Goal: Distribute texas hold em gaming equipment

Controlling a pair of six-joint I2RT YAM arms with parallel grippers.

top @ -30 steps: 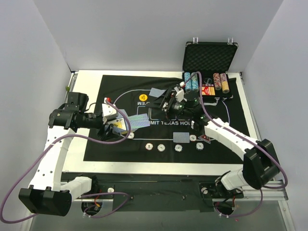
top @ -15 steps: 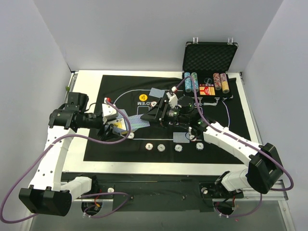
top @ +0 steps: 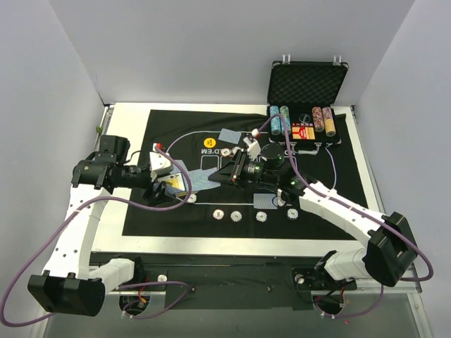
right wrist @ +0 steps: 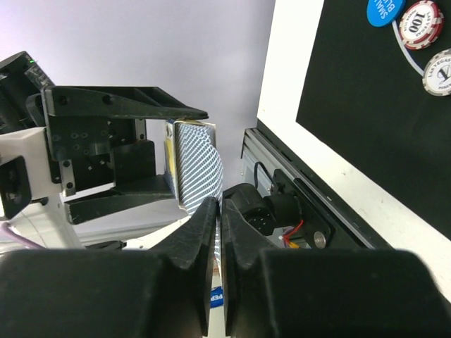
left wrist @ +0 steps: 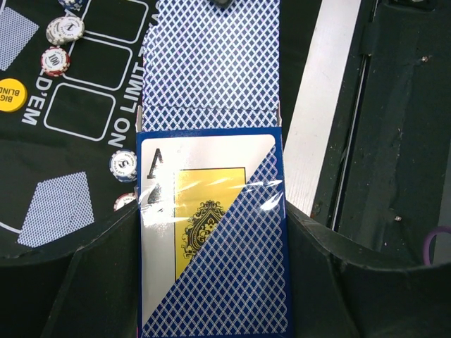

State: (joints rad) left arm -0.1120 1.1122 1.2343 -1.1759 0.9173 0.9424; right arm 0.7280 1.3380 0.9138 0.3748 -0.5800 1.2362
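While my left gripper (left wrist: 211, 282) clamps the cellophane-wrapped deck (left wrist: 211, 232), its near end cut off by the frame, my right gripper (right wrist: 219, 211) is pinched closed on the far edge of a card (left wrist: 211, 63) sticking out of it, above the mat's (top: 141, 211) left side. The card's face is hidden; only its back shows.

The right pincer (top: 221, 173), wide open a second ago above the middle of the mat, now sits a little further left and nearer, at the card box (left wrist: 211, 246) in the left pincer (top: 168, 186). Its jaws are now pinched together on the playing card (left wrist: 211, 63) sticking out of that box.
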